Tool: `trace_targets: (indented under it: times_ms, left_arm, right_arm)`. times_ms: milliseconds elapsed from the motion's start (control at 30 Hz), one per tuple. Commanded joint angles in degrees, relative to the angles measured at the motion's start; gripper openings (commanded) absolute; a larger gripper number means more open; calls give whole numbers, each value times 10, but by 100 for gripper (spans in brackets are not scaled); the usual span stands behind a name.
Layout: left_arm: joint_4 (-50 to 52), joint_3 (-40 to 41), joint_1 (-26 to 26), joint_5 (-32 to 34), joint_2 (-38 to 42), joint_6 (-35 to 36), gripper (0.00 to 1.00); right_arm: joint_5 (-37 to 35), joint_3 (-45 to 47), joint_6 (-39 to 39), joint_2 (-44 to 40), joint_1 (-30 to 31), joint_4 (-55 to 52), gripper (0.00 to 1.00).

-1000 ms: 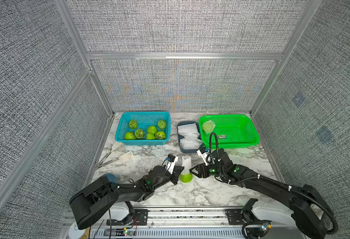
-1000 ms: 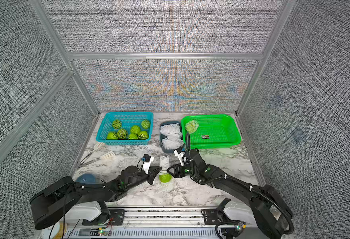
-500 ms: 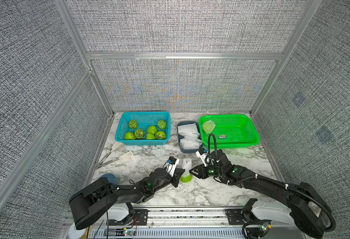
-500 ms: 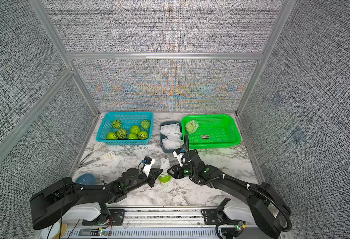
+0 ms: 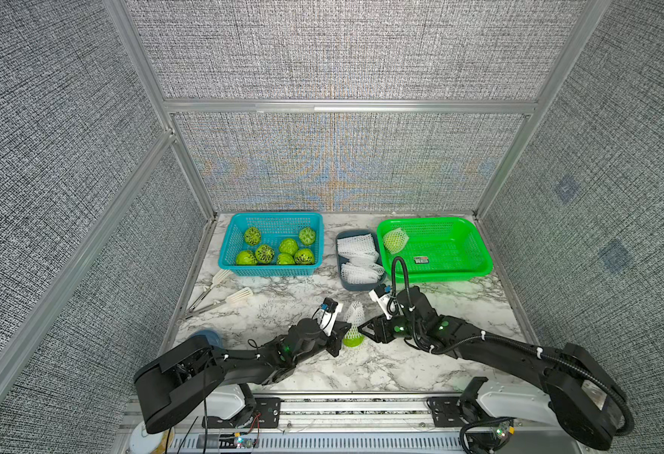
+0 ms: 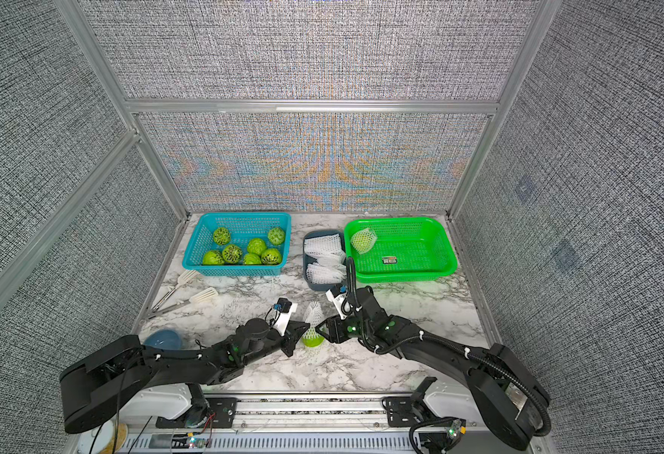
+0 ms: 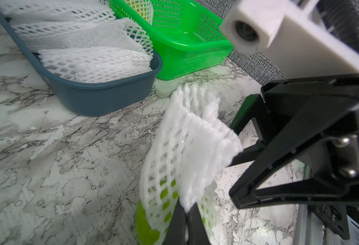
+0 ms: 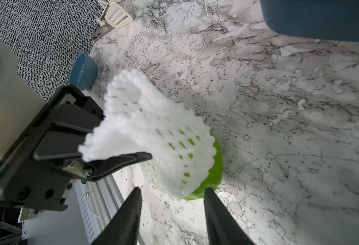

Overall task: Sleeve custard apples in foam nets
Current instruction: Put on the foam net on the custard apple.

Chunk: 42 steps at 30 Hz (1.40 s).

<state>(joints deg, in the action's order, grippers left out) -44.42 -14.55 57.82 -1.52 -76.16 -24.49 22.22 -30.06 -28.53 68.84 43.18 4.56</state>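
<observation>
A green custard apple (image 5: 353, 342) (image 8: 215, 167) sits on the marble table in front of the middle, with a white foam net (image 5: 354, 316) (image 7: 185, 144) pulled over its top and standing up above it. My left gripper (image 5: 344, 328) (image 7: 186, 209) is shut on the foam net's edge at the fruit's left side. To its right, my right gripper (image 5: 363, 331) (image 8: 171, 191) stands open, its fingertips just short of the fruit and holding nothing. Several bare custard apples (image 5: 279, 251) lie in the blue basket (image 5: 275, 215).
A green basket (image 5: 460, 275) at the back right holds one netted fruit (image 5: 395, 239). Between the baskets a grey-blue tray (image 5: 356, 288) holds spare foam nets (image 5: 358, 255). White tongs (image 5: 220, 295) and a blue bowl (image 5: 206, 338) lie at the left.
Both arms have shifted only slightly around the fruit. The left gripper keeps its hold on the net; the right one stays open beside it.
</observation>
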Motion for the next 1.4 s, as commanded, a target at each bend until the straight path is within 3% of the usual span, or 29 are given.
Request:
trace_targets:
  times_ms: [0, 500, 867, 1067, 1367]
  left_arm:
    - [12, 3, 4, 2, -4, -10, 6]
    - [45, 22, 24, 28, 33, -23, 6]
    - [42, 21, 26, 34, 19, -27, 9]
    - [55, 21, 27, 37, 22, -30, 14]
    - [59, 22, 29, 28, 24, -42, 33]
  right_arm:
    - [-22, 15, -18, -28, 0, 18, 55]
    - [-180, 105, -198, -233, -43, -4, 62]
    - [-69, 60, -203, -38, -49, 91, 70]
    - [-47, 35, -198, 34, -34, 127, 71]
    - [-45, 39, -197, 63, -19, 147, 71]
